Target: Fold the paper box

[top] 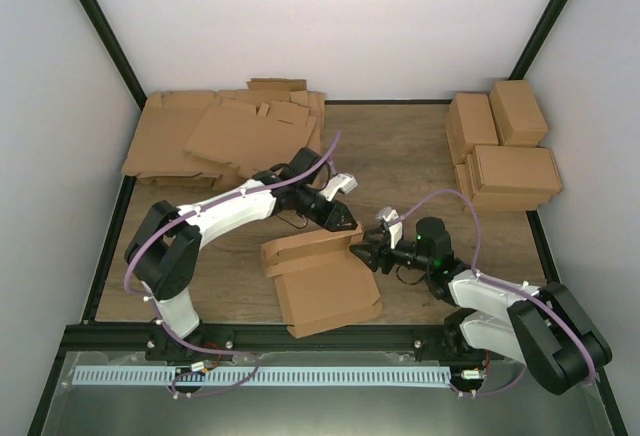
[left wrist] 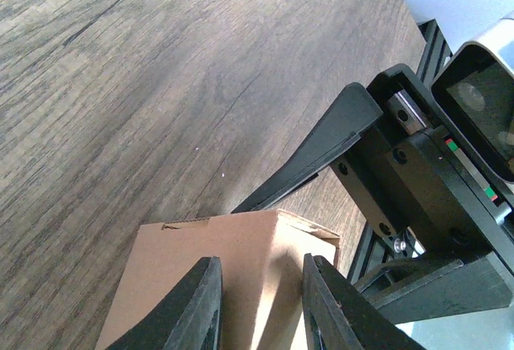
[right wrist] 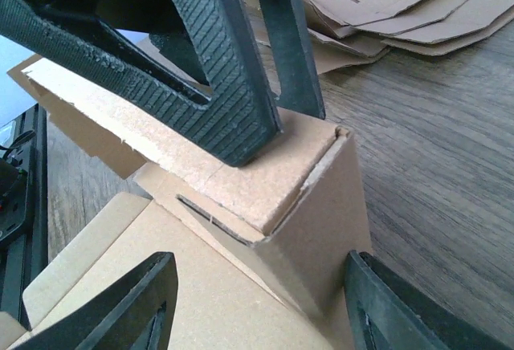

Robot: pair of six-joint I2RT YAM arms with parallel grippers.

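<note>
The paper box (top: pixel 320 281) lies partly folded in the middle of the table, one long wall raised along its far side. My left gripper (top: pixel 345 221) is at that wall's right end, partly open astride the upright cardboard. In the left wrist view its fingers (left wrist: pixel 201 310) straddle the box (left wrist: pixel 217 242) at the corner. My right gripper (top: pixel 365 251) faces the same corner from the right and is open. In the right wrist view its fingertips (right wrist: pixel 144 302) stand wide on either side of the box corner (right wrist: pixel 321 205), under the left gripper's ribbed finger (right wrist: pixel 225 69).
A heap of flat cardboard sheets (top: pixel 230 136) lies at the back left, its edge also in the right wrist view (right wrist: pixel 401 5). Several folded boxes (top: pixel 505 151) are stacked at the back right. The two grippers sit very close together.
</note>
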